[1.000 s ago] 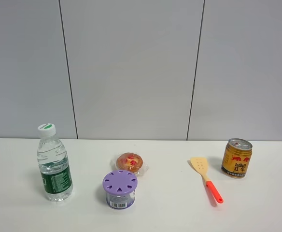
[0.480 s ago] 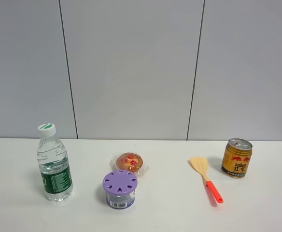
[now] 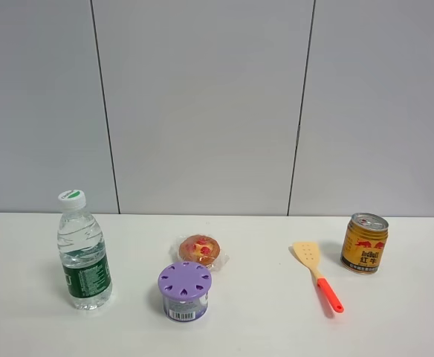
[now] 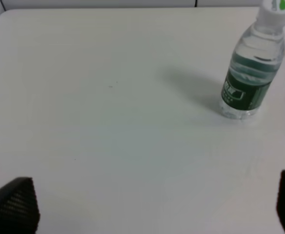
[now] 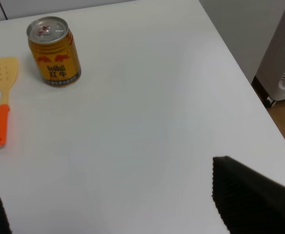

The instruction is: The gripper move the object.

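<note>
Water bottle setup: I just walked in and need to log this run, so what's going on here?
Nothing is being handled yet. The water bottle stands upright and untouched at the left of the white table, with a purple-lidded jar, a small pastry, a spatula and a gold can to its right. The left hand is open, short of the bottle. The right hand is open well short of the can.

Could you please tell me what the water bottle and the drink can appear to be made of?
The water bottle looks like clear, glossy plastic: liquid shows through it, with a white cap and dark green label. The drink can looks like metal: a silvery pull-tab top and a shiny gold printed wall.
</note>
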`<state>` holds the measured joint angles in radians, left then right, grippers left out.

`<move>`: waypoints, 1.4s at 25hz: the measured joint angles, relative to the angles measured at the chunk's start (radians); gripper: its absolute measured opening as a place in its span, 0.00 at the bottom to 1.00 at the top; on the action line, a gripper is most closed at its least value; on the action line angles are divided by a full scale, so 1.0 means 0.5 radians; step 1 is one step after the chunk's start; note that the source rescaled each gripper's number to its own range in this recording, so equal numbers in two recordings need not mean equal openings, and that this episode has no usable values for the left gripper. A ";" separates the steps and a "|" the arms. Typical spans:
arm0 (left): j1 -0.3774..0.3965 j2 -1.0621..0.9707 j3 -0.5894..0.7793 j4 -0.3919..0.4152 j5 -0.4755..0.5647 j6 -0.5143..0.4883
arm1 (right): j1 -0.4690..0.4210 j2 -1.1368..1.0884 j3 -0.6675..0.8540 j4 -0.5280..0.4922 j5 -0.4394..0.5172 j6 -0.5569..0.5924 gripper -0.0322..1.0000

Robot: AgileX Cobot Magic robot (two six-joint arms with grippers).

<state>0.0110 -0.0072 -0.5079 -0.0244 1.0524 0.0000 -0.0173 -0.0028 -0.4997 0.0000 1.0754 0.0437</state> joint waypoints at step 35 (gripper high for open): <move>0.000 0.000 0.000 0.000 0.000 0.000 | 0.000 0.000 0.000 0.000 0.000 0.000 0.62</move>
<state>0.0110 -0.0072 -0.5079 -0.0244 1.0524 0.0000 -0.0173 -0.0028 -0.4997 0.0000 1.0754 0.0435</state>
